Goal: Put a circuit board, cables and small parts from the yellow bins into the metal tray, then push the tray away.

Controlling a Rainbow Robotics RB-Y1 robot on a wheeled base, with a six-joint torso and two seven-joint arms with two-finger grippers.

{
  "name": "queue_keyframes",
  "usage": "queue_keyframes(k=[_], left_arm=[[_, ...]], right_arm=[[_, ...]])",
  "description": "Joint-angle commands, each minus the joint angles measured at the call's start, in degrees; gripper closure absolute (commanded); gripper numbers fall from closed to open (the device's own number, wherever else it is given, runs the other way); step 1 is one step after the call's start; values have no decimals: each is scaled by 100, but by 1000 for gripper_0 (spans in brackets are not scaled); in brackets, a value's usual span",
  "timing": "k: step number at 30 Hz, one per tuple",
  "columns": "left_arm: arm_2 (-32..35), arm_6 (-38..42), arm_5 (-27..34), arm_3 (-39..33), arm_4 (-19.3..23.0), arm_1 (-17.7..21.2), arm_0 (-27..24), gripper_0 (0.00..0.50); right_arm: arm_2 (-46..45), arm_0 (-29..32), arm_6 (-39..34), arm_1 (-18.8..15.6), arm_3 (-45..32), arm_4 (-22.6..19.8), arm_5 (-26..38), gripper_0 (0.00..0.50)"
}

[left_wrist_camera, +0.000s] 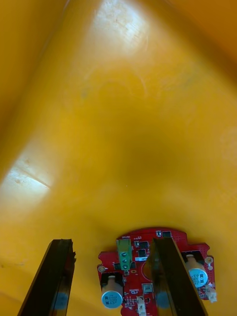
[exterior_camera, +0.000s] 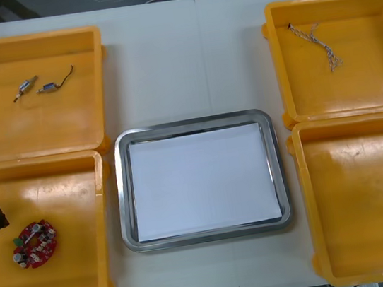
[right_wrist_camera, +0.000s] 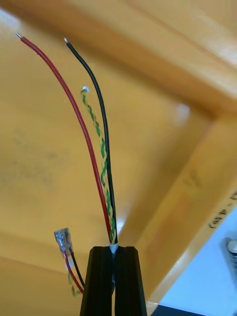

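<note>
Left fingers (left_wrist_camera: 52, 276) wide over round red circuit board (left_wrist_camera: 133, 276); right fingers (right_wrist_camera: 98, 281) tight on thin cables (right_wrist_camera: 105, 168).

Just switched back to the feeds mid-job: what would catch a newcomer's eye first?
The right hand is shut on a bundle of red, black and twisted yellow-green cables, seen against a yellow bin. The left hand is open at the round red circuit board in the near left bin, one finger in front of it. Between the bins, the metal tray, white inside, has nothing in it.
</note>
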Motion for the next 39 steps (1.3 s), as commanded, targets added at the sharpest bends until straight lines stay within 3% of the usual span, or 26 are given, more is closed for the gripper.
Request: queue_keyframes(k=[1,13,20,24,39], left_arm=[[45,385,-6,-166,76,-120,-83,44],[10,385,231,-166,-144,-410,-65,65],[-17,341,231,-166,-276,-507,14,88],[-113,306,231,-140,-513,-604,23,90],[-315,323,196,-140,-838,-823,23,117]], right_arm=[[-271,-289,15,13,-546,-126,48,500],[406,-245,-56,22,-1610,-372,48,500],[502,-254,-205,13,-1680,-988,48,500],[564,-272,-293,13,-1689,-1120,48,500],[1302,-430,-1567,-540,-1821,-1278,48,500]])
